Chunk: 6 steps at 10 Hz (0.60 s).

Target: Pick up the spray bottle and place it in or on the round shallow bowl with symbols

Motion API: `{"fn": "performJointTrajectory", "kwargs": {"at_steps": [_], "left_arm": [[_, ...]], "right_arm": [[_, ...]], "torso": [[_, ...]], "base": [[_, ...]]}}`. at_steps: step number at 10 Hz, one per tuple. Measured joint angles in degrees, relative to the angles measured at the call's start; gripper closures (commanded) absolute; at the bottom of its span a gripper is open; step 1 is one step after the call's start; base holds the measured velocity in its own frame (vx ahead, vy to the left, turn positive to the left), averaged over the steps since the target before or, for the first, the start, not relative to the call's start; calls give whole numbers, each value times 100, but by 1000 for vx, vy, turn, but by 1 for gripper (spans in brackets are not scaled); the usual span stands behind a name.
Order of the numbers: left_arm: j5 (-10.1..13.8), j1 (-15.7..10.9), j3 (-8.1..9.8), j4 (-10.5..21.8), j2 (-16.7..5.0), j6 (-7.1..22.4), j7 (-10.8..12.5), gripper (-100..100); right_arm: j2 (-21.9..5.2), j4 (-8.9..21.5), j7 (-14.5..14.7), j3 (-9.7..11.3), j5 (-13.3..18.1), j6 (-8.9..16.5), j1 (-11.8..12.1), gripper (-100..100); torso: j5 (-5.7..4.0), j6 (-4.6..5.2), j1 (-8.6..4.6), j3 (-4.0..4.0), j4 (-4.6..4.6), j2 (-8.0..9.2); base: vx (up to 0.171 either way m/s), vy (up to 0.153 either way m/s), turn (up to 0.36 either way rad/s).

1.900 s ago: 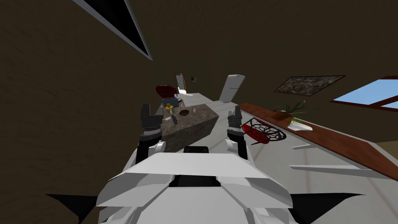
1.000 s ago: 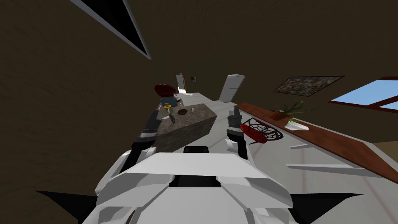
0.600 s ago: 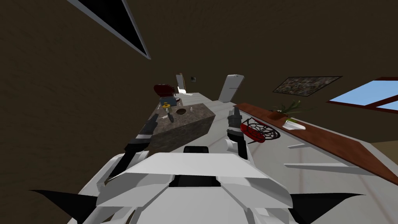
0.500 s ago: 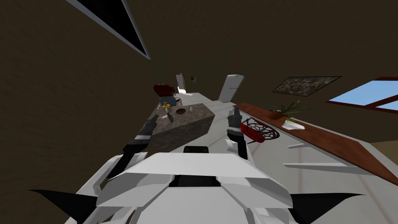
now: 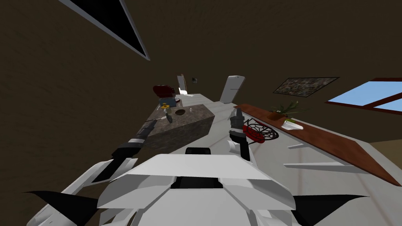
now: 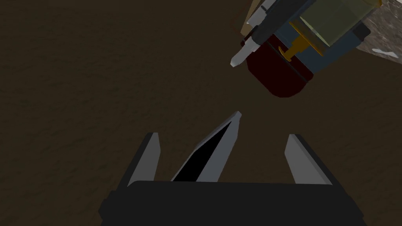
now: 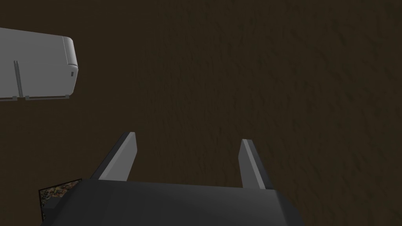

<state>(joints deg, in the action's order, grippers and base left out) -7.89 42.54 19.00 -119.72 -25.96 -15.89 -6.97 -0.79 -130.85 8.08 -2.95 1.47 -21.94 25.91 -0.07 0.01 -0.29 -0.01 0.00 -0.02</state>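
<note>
Released left end effector [image 6: 223,136] by the speckled counter [image 5: 188,127]; right end effector [image 7: 189,138] released too; spray bottle [image 5: 168,116] atop it

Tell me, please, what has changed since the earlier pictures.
The left gripper came down from its raised pose and reached forward toward the spray bottle on the stone block; jaws open, nothing held. The right gripper, the bottle and the bowl stayed put.
</note>
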Motion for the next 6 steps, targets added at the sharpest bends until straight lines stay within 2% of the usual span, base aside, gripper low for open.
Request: {"fn": "performJointTrajectory", "kwargs": {"at_steps": [2, 5, 6], "left_arm": [[-64, 151, 65, 140, -206, 255, -168, -100], [-61, 283, 198, 412, -718, 729, -289, -100], [-62, 394, 232, 414, -868, 892, -323, -100]], "right_arm": [[0, 0, 0, 0, 0, 0, 0, 0], [0, 0, 0, 0, 0, 0, 1, 0], [0, 0, 0, 0, 0, 0, 1, 0]], "torso": [[-1, 0, -2, -6, -2, -11], [-2, 1, -6, -16, -6, -28], [-2, 1, -3, -18, -7, -31]], "base": [[48, -87, -30], [78, -94, -39], [103, -67, -61]]}}
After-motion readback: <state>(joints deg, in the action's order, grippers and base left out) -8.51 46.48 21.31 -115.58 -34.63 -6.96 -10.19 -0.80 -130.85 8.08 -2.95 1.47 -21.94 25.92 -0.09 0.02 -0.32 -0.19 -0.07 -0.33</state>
